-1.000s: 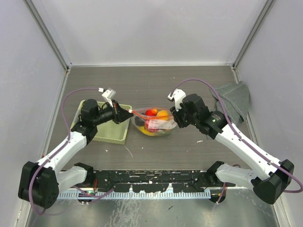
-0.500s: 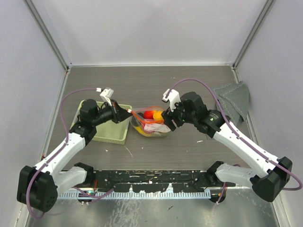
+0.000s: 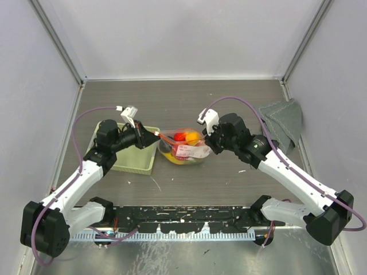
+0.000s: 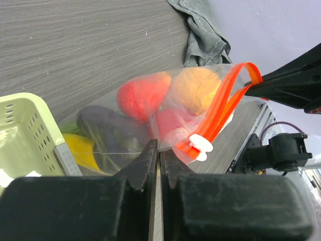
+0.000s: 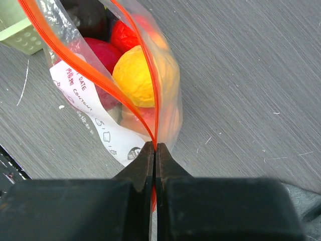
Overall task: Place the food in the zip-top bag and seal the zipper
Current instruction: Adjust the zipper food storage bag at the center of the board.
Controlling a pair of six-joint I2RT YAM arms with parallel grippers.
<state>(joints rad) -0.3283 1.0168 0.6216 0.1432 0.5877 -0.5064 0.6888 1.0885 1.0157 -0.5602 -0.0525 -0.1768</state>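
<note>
The zip-top bag [image 3: 184,150] lies mid-table with the food in it: red [image 4: 143,93], orange [image 4: 193,86], dark purple [image 4: 108,131] and yellow [image 4: 80,148] pieces. An orange-yellow ball [image 5: 136,75] and red pieces [image 5: 100,50] show in the right wrist view. My left gripper [image 3: 157,136] is shut on the bag's left edge [image 4: 158,146], next to the white slider [image 4: 200,144]. My right gripper [image 3: 207,143] is shut on the zipper [image 5: 154,140] at the bag's right end. The zipper's two strips [image 5: 80,65] spread apart from there, so the mouth gapes.
A pale green basket [image 3: 133,154] stands left of the bag, under my left wrist. A grey folded cloth [image 3: 284,123] lies at the right wall. The bag's white label [image 5: 93,118] faces the near side.
My right gripper moved left toward the left gripper, bunching the bag, then eased back right a little. The left gripper stayed nearly still, holding the bag's edge.
</note>
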